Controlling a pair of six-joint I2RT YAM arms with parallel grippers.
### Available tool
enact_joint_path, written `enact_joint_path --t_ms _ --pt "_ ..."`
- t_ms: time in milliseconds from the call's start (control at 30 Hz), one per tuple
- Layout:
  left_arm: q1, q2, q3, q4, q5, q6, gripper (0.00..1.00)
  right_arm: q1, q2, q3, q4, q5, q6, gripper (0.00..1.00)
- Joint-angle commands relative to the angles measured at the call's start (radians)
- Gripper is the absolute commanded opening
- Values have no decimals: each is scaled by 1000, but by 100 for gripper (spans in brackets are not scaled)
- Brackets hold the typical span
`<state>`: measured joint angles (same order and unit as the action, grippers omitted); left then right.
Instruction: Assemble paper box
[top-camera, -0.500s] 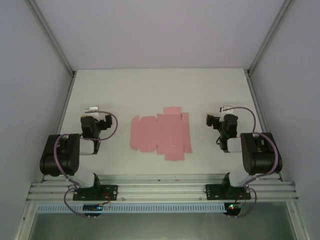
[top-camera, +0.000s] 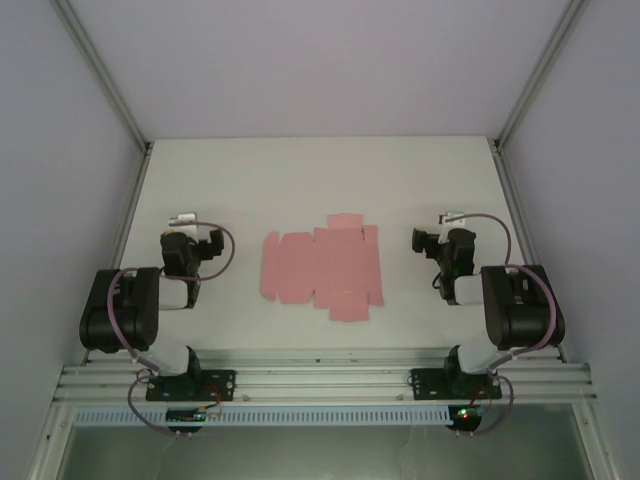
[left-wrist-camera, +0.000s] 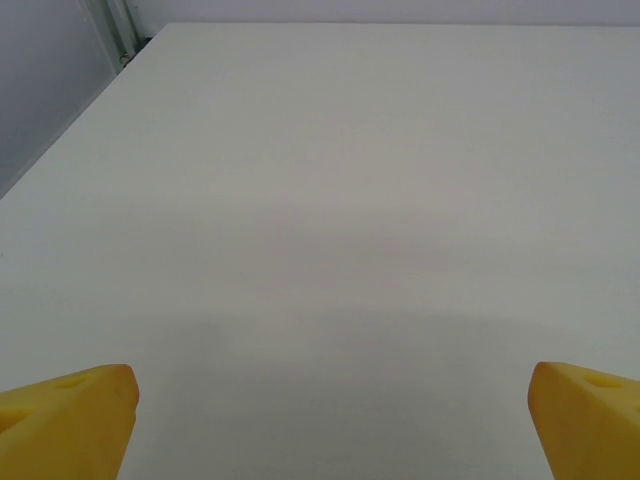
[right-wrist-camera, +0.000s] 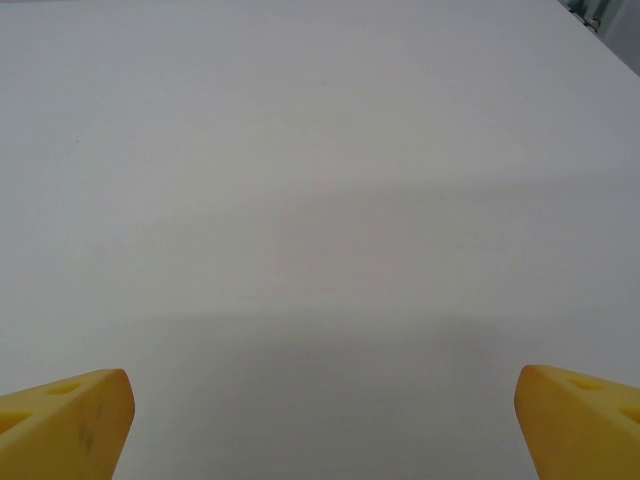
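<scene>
Two grippers, both mine, are standing fully released. The left gripper (left-wrist-camera: 325, 420) is showing its yellow fingertips (left-wrist-camera: 70, 415) spread to the edges of its wrist view with bare table between them, and the right gripper (right-wrist-camera: 320, 420) is doing the same. Neither is holding or touching anything.

The paper box (top-camera: 322, 265) is lying as a flat pink die-cut sheet in the middle of the table (top-camera: 300, 170), between my two arms and well apart from each gripper. Its flaps are appearing unfolded, though the overhead view is too coarse to confirm the creases.

Against the picture from half a second ago, nothing is visibly moving: the sheet and both arms are sitting where they were. I am reading this as the task not yet begun, with every fold outstanding. The next move is calling for an approach toward the sheet's edge.
</scene>
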<state>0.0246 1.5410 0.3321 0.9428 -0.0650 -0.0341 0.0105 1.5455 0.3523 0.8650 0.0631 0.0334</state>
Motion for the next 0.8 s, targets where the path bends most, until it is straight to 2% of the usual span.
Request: enact_joint_path --t_ms 0,700,767 --pt "5 -1 24 7 20 7 99 -6 2 20 11 -9 -13 100" --pt "17 -1 34 -10 79 18 99 -6 2 19 12 -12 -13 99" --pt "17 -6 37 -11 64 10 99 -6 -6 18 16 29 -13 99"
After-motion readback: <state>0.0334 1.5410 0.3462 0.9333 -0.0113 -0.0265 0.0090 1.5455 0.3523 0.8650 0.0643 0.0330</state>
